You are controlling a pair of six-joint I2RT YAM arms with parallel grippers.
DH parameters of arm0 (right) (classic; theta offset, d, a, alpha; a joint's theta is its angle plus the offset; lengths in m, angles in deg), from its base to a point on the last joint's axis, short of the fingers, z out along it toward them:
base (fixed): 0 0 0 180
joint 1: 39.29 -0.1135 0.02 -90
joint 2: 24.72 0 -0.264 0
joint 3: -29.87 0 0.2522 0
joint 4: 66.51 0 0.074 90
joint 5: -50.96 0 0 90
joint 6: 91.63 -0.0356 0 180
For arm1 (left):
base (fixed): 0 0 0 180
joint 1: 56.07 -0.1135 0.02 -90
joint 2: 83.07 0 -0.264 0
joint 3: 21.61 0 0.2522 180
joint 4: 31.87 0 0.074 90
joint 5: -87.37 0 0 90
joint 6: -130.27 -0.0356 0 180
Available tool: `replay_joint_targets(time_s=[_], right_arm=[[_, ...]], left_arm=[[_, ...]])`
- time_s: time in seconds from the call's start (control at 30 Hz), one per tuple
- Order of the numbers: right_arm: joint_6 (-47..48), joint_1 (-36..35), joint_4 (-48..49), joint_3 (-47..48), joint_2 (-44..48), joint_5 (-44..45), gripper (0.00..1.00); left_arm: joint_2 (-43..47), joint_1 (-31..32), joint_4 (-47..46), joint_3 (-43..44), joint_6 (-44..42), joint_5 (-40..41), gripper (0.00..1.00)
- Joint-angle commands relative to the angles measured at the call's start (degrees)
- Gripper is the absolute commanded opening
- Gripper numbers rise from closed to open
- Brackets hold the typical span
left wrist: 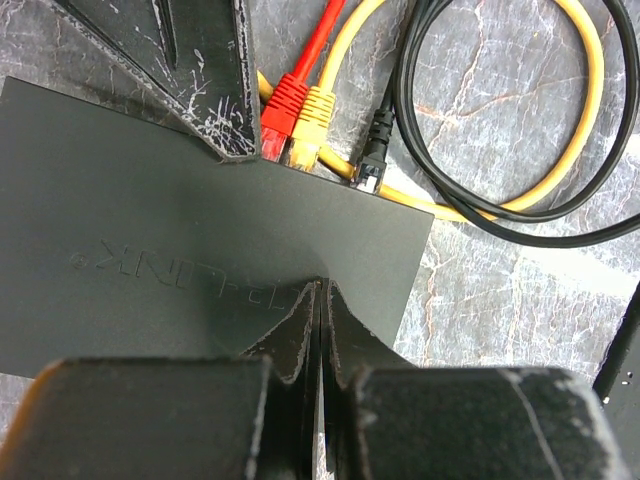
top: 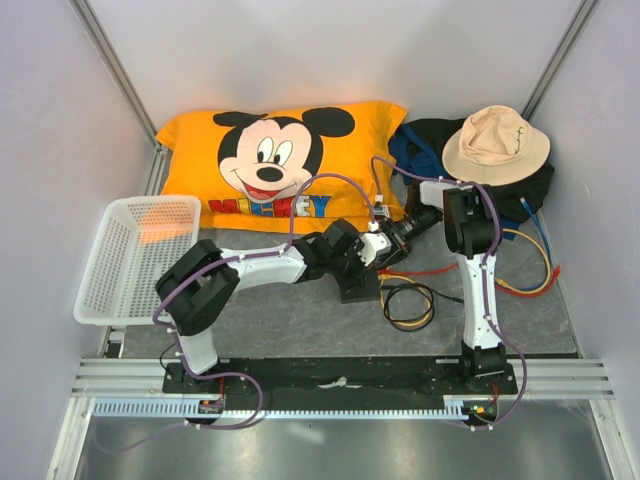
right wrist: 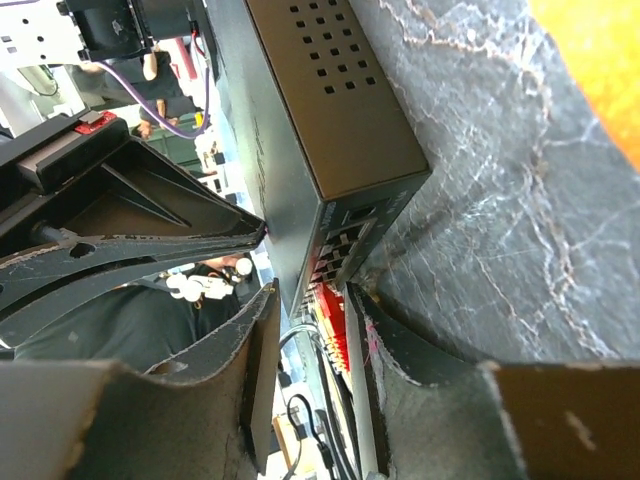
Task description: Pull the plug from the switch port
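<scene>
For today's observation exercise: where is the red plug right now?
In the left wrist view, top centre, the red plug is plugged into the switch, beside the yellow plug.

A: Light?
B: Bright and even in the overhead view; shadows soft.
A: Wrist views?
B: Right wrist glares white at upper left. The left end effector (left wrist: 320,295) blurs along the bottom of its frame, probably too close.
</scene>
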Motion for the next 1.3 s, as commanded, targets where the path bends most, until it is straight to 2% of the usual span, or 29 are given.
replay_joint_targets(time_s=[0.0,0.2,0.37,0.5,0.63,0.77,0.87,0.93,1.0,1.1,1.2,1.27], right_arm=[[4.07,-0.48,-0.71,-4.72,-3.59,12.35,0.42],[5.48,-0.56,-0.89,-7.10,-2.17,15.08,0.42],[5.66,-1.27,-0.98,-7.89,-1.65,16.31,0.47],[4.87,-0.92,-0.80,-9.82,0.02,17.19,0.44],[5.12,-0.13,-0.71,-12.98,1.60,17.02,0.51],[5.74,0.05,0.34,-14.83,4.68,15.35,0.52],[1.54,0.40,4.53,-16.14,7.14,16.40,0.53],[-2.42,0.93,6.75,-16.94,9.42,16.93,0.57],[-6.37,1.19,12.10,-18.95,12.31,20.00,0.58],[-6.04,1.28,12.39,-20.46,12.95,20.27,0.50],[-4.02,2.07,10.63,-21.51,11.63,19.74,0.45],[-4.27,2.16,11.32,-21.69,10.49,19.48,0.45]], left_arm=[[-4.98,0.57,9.62,-3.14,-1.25,2.47,0.02],[-4.80,0.57,9.70,-3.14,-2.04,2.47,0.02],[-4.62,0.57,10.23,-2.88,-2.39,2.38,0.02],[-4.18,0.57,10.32,-3.05,-2.56,2.56,0.02],[-3.48,0.49,10.67,-2.79,-3.53,2.82,0.02],[-2.87,0.49,11.20,-1.39,-4.06,2.30,0.02],[-3.04,0.49,11.46,-0.68,-3.97,1.77,0.03],[-2.78,0.57,11.37,-0.59,-3.97,1.51,0.09],[-2.34,0.57,11.38,-0.33,-4.41,0.98,0.13],[-1.73,0.57,11.46,0.20,-4.41,0.45,0.27],[-1.20,0.57,11.46,0.46,-4.06,-1.39,0.34],[-1.54,0.49,11.46,0.73,-3.80,-1.92,0.34]])
